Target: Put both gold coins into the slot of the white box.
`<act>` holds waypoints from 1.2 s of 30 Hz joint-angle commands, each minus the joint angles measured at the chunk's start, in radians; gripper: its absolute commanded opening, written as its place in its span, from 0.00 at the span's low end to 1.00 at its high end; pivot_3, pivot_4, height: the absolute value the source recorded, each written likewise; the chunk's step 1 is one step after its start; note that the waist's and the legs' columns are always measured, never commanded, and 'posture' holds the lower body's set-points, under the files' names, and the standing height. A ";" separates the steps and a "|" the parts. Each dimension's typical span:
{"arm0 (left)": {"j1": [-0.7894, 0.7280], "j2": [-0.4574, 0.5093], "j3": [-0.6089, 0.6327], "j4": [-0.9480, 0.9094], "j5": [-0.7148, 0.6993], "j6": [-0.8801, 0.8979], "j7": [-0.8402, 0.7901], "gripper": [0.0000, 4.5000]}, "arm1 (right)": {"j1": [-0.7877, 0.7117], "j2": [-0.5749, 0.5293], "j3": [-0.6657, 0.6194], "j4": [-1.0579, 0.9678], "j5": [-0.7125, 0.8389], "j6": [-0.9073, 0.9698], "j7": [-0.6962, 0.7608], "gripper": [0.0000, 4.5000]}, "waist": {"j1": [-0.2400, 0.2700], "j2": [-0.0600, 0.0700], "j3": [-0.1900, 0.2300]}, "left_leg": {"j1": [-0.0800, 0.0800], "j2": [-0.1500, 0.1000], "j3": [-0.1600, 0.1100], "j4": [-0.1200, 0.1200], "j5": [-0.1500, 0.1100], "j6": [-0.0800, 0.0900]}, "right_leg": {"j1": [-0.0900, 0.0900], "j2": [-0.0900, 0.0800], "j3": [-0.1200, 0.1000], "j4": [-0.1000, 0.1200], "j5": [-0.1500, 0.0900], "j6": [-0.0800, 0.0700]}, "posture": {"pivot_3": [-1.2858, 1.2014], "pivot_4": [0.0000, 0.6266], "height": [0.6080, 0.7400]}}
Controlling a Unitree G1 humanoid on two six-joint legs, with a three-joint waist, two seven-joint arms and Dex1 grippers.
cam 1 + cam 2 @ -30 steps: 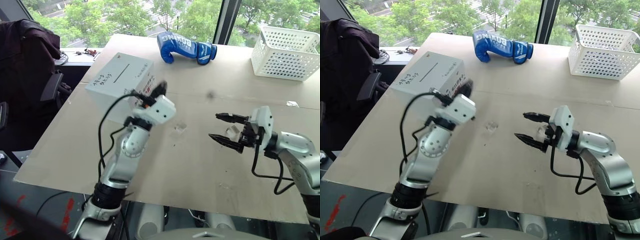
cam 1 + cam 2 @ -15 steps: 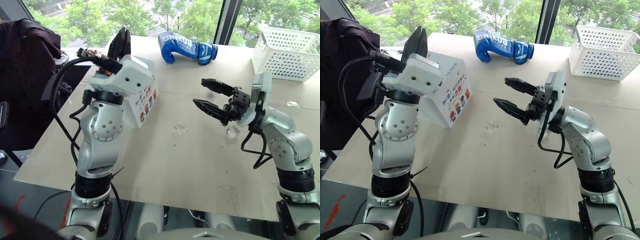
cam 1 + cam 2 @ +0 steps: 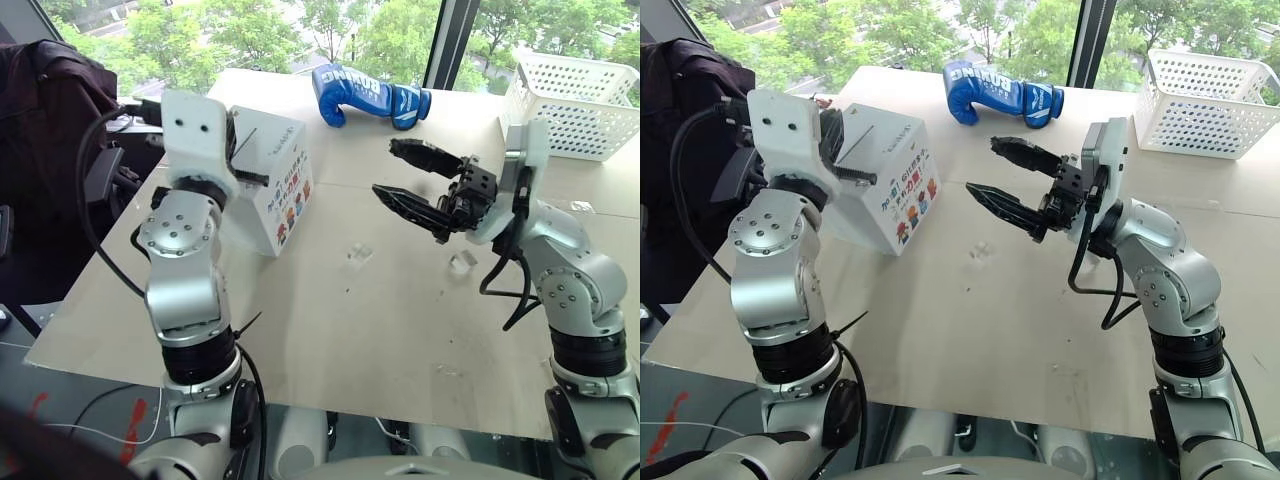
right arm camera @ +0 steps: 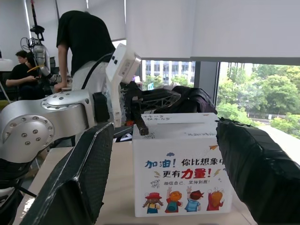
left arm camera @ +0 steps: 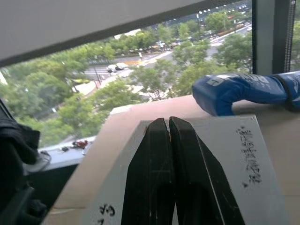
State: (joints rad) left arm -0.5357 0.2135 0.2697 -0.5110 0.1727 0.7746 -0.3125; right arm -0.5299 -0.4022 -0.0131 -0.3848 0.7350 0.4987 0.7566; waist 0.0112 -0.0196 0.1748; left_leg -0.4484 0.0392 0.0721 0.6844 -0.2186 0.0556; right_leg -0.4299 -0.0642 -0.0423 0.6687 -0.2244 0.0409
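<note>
Tabletop (image 3: pixel 340 330) of pale board carries the white box (image 3: pixel 270 185) near its left edge, beside the left arm. The box's top face shows black handwriting and the slot (image 3: pixel 245 140), a thin dark line partly hidden behind the left wrist housing. Its side toward the robot has coloured characters and small cartoon figures along the bottom.

The left tool (image 5: pixel 171 176) is held up over the near left part of the box, its two black fingers pressed together with nothing seen between them. In the left wrist view the fingers rise in front of the box's top face, with the handwriting to either side of them.

The right tool (image 3: pixel 415 183) is raised above the middle of the tabletop, pointing toward the box, its fingers spread wide and holding nothing. In the right wrist view the box stands between the two spread fingers, well apart from them.

Two clear scraps of plastic lie on the tabletop: one near the middle, just right of the box, and a second below the right wrist. They are too small to make out whether there are gold discs inside.

A blue boxing glove (image 3: pixel 372 95) lies at the far edge, and a white basket (image 3: pixel 572 105) sits at the far right. A person in a black top (image 4: pixel 82 42) stands bent over in the room behind the left arm.
</note>
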 commanded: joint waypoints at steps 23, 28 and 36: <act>-0.043 0.276 -0.054 0.091 -0.234 0.216 -0.074 0.01 | -0.037 -0.064 -0.004 -0.052 0.016 0.030 0.048 0.84 | 0.004 0.000 0.000 | 0.001 0.000 0.000 0.000 0.000 0.000 | 0.001 -0.001 0.000 0.000 0.000 0.000 | 0.52 0.24 0.73; -0.043 0.284 -0.060 0.102 -0.249 0.230 -0.059 0.01 | -0.036 -0.068 0.001 -0.049 0.005 0.025 0.056 0.84 | 0.004 0.000 0.000 | 0.001 0.000 0.000 0.000 0.000 0.000 | 0.001 -0.001 0.000 0.001 0.000 0.000 | 0.52 0.24 0.73; -0.067 0.280 -0.069 0.156 -0.267 0.240 -0.034 0.01 | -0.033 -0.057 0.003 -0.042 0.000 0.020 0.056 0.84 | 0.004 0.000 0.000 | 0.002 0.000 0.001 0.001 0.001 -0.001 | 0.001 -0.002 0.000 0.003 -0.001 -0.002 | 0.52 0.24 0.73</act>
State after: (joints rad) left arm -0.6059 0.4891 0.2158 -0.3942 -0.0977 0.9921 -0.3629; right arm -0.5480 -0.4618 -0.0038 -0.3928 0.7302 0.5373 0.8091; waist 0.0152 -0.0194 0.1745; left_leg -0.4459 0.0388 0.0728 0.6856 -0.2179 0.0546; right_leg -0.4293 -0.0667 -0.0419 0.6723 -0.2265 0.0370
